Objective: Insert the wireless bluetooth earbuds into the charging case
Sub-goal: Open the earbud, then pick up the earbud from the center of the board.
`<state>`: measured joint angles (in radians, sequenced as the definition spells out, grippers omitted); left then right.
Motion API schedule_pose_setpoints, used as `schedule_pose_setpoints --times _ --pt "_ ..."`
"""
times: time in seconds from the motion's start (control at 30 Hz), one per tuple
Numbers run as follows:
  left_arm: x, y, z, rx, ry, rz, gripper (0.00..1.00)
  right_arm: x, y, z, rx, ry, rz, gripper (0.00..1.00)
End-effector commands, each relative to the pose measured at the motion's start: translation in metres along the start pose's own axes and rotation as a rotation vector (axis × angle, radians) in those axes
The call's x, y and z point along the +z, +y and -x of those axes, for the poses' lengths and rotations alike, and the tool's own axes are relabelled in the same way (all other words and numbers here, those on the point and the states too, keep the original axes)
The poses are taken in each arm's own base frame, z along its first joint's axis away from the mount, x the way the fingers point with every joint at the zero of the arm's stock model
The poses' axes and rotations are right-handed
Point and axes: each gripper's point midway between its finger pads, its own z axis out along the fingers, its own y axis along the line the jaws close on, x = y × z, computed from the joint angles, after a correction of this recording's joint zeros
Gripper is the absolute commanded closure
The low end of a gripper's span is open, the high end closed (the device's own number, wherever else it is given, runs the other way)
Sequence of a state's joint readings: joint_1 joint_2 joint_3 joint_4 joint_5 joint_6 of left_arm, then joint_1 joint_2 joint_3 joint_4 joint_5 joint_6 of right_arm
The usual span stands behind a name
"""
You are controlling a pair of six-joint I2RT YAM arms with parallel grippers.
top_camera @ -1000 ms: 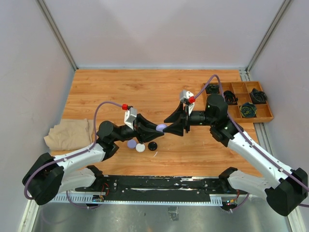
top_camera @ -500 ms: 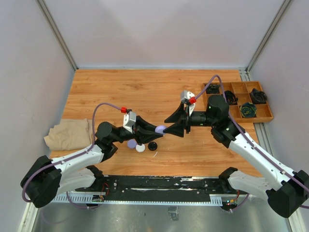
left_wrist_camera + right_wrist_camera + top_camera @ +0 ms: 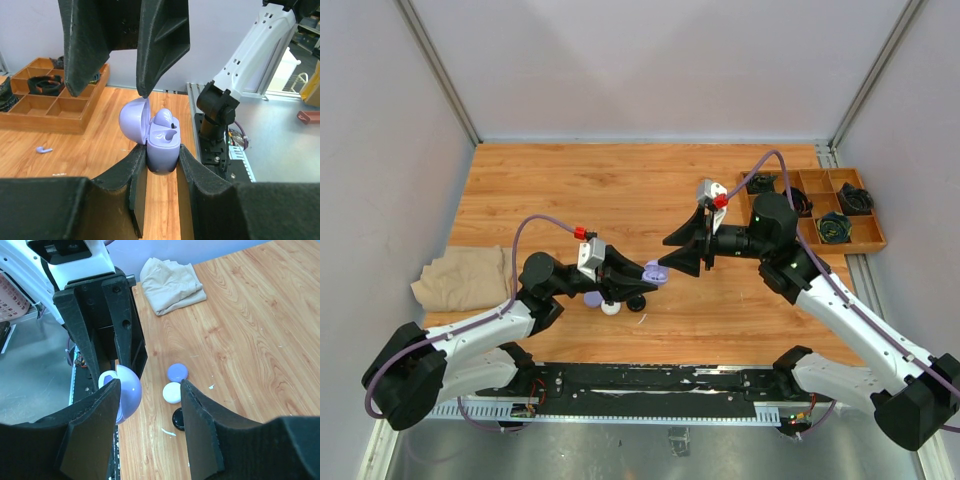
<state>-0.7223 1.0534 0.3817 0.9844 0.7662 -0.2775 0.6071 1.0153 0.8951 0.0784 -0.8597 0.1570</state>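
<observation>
over wooden table [image 3: 620, 190], lavender case [image 3: 162, 145] was clamped, lid open, by left gripper [image 3: 160, 157]; right gripper [image 3: 150, 385] was spread, empty; loose earbud [image 3: 44, 149] probably needed fetching next.

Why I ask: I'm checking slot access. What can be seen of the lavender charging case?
The lavender charging case is a small, rounded, glossy shell that looks like plastic. Its hinged lid stands open, tipped back. Inside, one lavender earbud appears seated beside a moulded hollow. The left gripper clamps its body from both sides, holding it upright over the wooden table. One finger of the open right gripper hangs right at the lid; contact cannot be told.
</observation>
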Motion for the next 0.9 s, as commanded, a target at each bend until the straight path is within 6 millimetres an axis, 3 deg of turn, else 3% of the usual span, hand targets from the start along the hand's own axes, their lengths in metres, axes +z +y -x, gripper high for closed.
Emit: schedule_pose_setpoints --times 0.0,0.23,0.47,0.87 --pt "-0.002 -0.007 0.0 0.037 -0.003 -0.026 1.0 -0.001 0.002 0.015 -0.028 -0.021 -0.014 0.48" --pt "-0.005 0.003 -0.007 0.047 0.007 0.025 1.0 -0.006 -0.011 0.009 -0.035 0.02 -0.094 0.45" --pt "-0.016 0.033 -0.034 0.049 0.04 0.183 1.0 -0.028 -0.063 -0.022 -0.001 0.197 -0.376 0.42" --pt "-0.048 0.069 -0.042 0.088 -0.004 0.338 1.0 -0.07 -0.146 -0.097 0.165 0.506 -0.697 0.37"
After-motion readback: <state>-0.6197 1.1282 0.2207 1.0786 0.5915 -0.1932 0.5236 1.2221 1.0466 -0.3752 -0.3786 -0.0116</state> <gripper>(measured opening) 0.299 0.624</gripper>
